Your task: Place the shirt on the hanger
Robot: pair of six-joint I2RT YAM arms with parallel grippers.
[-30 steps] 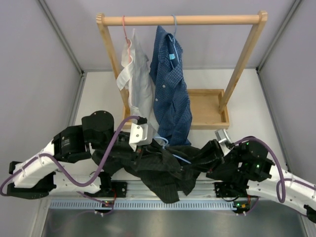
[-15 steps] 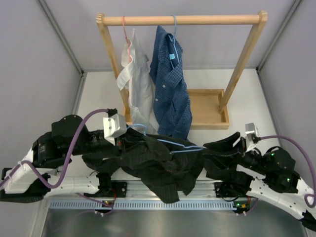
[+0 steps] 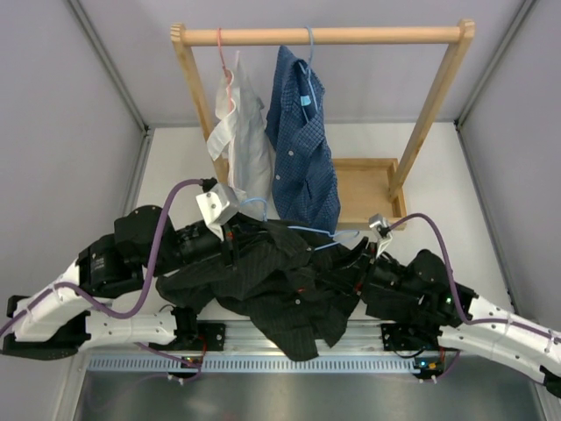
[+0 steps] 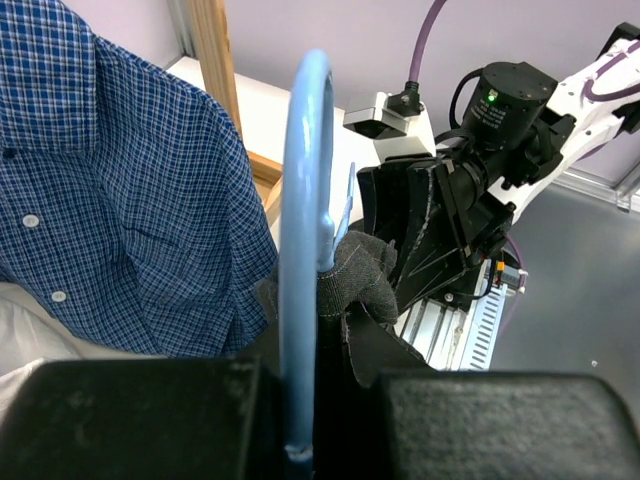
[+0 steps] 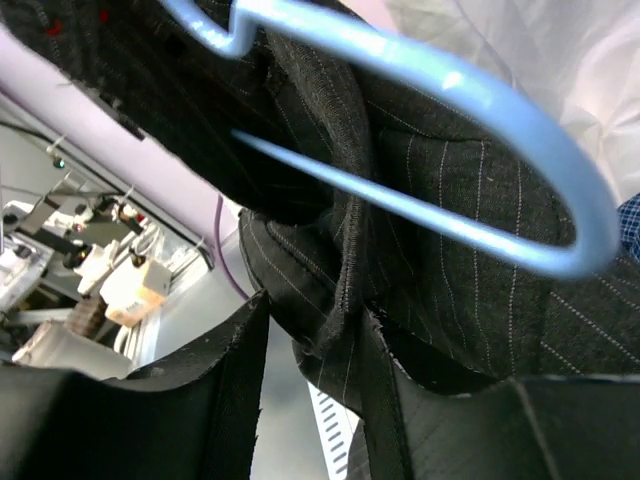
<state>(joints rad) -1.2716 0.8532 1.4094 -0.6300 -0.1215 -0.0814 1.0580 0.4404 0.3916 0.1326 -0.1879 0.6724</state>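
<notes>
The black striped shirt [image 3: 272,285] is bunched in a heap between my two arms, low over the near table edge. The light-blue wire hanger [image 3: 302,231] runs across the top of the heap, partly buried in it. My left gripper [image 3: 230,230] is shut on the hanger's hook [image 4: 300,190], which stands up out of the jaws with shirt cloth [image 4: 365,275] behind it. My right gripper [image 3: 359,263] is pressed into the right side of the heap. Its jaws [image 5: 310,400] stand apart, with a shirt fold [image 5: 340,290] hanging between them, under the hanger wire [image 5: 480,100].
A wooden rack [image 3: 324,36] stands at the back with a wooden tray base [image 3: 372,189]. A white shirt [image 3: 241,145] on a pink hanger and a blue checked shirt [image 3: 302,140] hang from it, close behind the left gripper. Grey walls close both sides.
The left gripper moved right and back with the hanger hook. The right arm swung left into the shirt, and the shirt and hanger bunched closer together.
</notes>
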